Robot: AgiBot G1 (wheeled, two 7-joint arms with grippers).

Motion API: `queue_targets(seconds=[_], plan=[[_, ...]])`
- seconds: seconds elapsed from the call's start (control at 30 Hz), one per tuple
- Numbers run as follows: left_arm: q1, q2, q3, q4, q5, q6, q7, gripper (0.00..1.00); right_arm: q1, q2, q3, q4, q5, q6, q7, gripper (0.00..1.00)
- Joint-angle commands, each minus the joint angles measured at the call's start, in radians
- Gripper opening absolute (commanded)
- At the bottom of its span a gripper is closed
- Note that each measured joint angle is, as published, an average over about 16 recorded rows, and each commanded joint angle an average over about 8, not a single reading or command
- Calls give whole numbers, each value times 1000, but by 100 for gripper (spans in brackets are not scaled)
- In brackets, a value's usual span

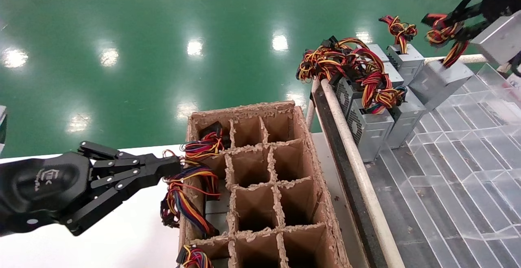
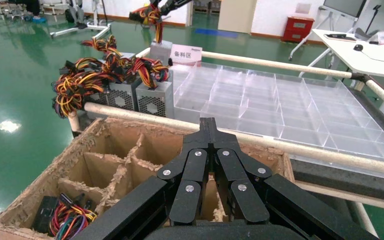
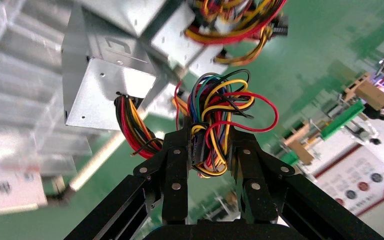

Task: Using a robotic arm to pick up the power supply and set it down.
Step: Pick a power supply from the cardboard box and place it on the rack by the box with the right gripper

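Note:
My right gripper [image 1: 441, 27], on the arm with the silver wrist block [image 1: 498, 36], is at the far right. It is shut on the red, yellow and black wire bundle [image 3: 215, 115] of a grey power supply [image 1: 439, 81]. The metal box [image 3: 105, 85] hangs tilted from those wires, in the air above the far end of the clear tray. My left gripper [image 1: 177, 165] is shut on nothing. It hovers at the left edge of the cardboard grid box [image 1: 260, 178], its tip [image 2: 208, 125] beside wires that stick out of a cell.
Several more power supplies [image 1: 368, 127] with tangled wires [image 1: 346, 62] stand in a row at the far left of the clear divided tray [image 1: 468, 150]. A white pipe rail [image 1: 358, 166] runs between tray and cardboard box. Some left-hand box cells hold wired units [image 1: 191, 195].

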Motion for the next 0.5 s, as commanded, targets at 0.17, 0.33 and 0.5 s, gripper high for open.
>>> queue_targets(seconds=[0.17, 0.33, 0.5], plan=[[0, 0, 0, 0, 0, 0, 0, 0, -3, -14, -6, -21, -16, 94, -109, 0], [0, 0, 0, 0, 0, 0, 0, 0, -15, -38, -12, -38, -28, 171, -165, 0], [0, 0, 0, 0, 0, 0, 0, 0, -18, -55, -19, -56, -38, 183, -204, 0]])
